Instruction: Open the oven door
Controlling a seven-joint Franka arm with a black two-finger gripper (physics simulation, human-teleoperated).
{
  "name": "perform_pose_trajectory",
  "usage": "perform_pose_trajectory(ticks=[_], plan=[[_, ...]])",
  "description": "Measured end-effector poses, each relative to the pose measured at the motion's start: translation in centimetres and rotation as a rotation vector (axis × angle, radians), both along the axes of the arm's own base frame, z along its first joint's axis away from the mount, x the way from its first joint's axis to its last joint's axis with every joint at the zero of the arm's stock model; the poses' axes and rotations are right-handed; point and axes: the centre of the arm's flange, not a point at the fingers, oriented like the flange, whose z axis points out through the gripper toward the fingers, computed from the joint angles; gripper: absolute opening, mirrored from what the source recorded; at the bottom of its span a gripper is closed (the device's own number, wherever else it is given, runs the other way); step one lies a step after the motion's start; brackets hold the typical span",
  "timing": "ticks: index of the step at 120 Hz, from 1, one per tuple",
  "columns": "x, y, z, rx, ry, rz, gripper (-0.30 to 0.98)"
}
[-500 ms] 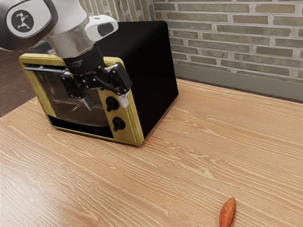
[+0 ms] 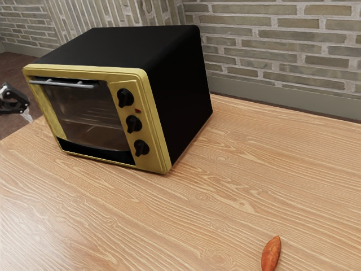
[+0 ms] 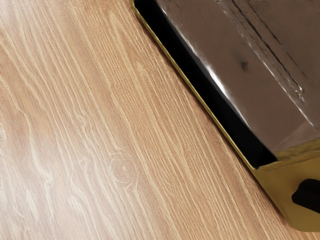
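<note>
We have our hand (image 2: pixel 13 103) at the exterior view's left edge, apart from the oven (image 2: pixel 180 84) in that view. We can't tell whether our jaws are wide or narrow. The oven stands on the table (image 2: pixel 214 192) – black body, yellow front – with its door (image 2: pixel 90 116) shut and the grey handle (image 2: pixel 63 84) running along the door's top. Three black knobs sit beside the glass. In our wrist view we see the door's lower glass, the black strip (image 3: pixel 220 107) along it and one knob (image 3: pixel 307 196). An orange, tapered thing (image 2: pixel 271 254) lies on the table, well apart from the oven.
</note>
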Motion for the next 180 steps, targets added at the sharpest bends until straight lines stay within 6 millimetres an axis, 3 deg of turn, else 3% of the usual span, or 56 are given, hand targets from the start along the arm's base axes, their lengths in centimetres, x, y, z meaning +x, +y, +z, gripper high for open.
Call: perform_pose_trajectory(ticks=[4, 14, 23, 40, 93, 104, 116, 131, 149, 180], plan=[[-0.2, 0.9, 0.3, 0.02, -0.036, 0.029, 0.68], [-1.6, 1.0, 1.7, 0.099, -0.118, 0.076, 0.68], [-1.5, 1.5, 2.2, 0.115, -0.172, 0.129, 0.68], [1.3, 2.6, 1.2, 0.068, -0.236, 0.207, 0.69], [6.8, 5.5, -3.0, -0.056, -0.338, 0.402, 0.68], [7.1, 5.5, -2.6, -0.066, -0.369, 0.43, 0.68], [7.9, 4.0, -1.7, -0.055, -0.396, 0.424, 0.68], [11.2, 4.7, -2.0, -0.058, -0.403, 0.434, 0.68], [13.2, 5.2, -3.2, -0.077, -0.4, 0.454, 0.68], [14.4, 5.5, -3.6, -0.098, -0.418, 0.486, 0.68]])
